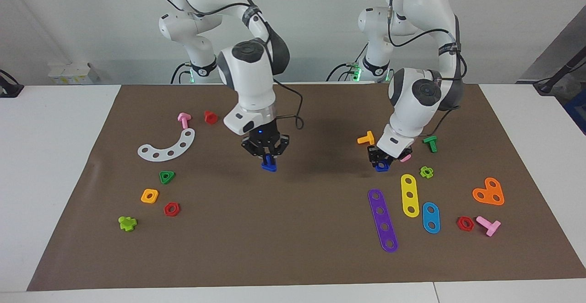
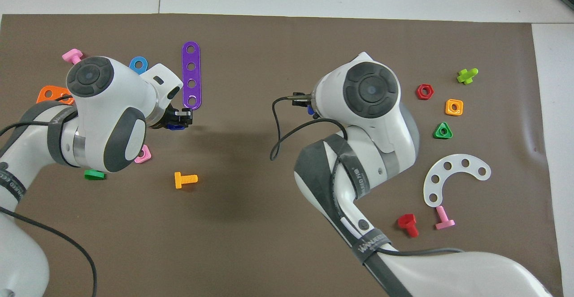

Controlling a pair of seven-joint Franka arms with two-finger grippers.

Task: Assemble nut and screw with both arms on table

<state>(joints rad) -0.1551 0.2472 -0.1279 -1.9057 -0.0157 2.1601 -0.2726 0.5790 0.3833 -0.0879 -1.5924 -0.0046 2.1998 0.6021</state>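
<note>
1. Fingers of the right gripper are closed on the screw, a small dark blue piece that hangs from the fingertips above bare brown mat near the middle of the bench.
2. Fingers of the left gripper are closed on the nut, a small dark blue piece that is held at the fingertips and lifted just off the mat.
3. The two held pieces are kept well apart, with open mat between them.
4. Just beside the left fingers a pink square nut is seen on the mat, and an orange bolt and a green T-shaped bolt lie near them on either side.
5. A purple strip, a yellow strip and a light blue strip are laid farther from the robots than the left fingers.
6. Toward the right arm's end of the bench from the right fingers, a white curved strip, a green triangular nut, an orange-yellow square nut and a red hex nut are found on the mat.
7. In the overhead view the right fingers are hidden under the right arm's wrist, and only a sliver of blue is shown there; the left fingers are seen at the near end of the purple strip with the blue nut under them.
</note>
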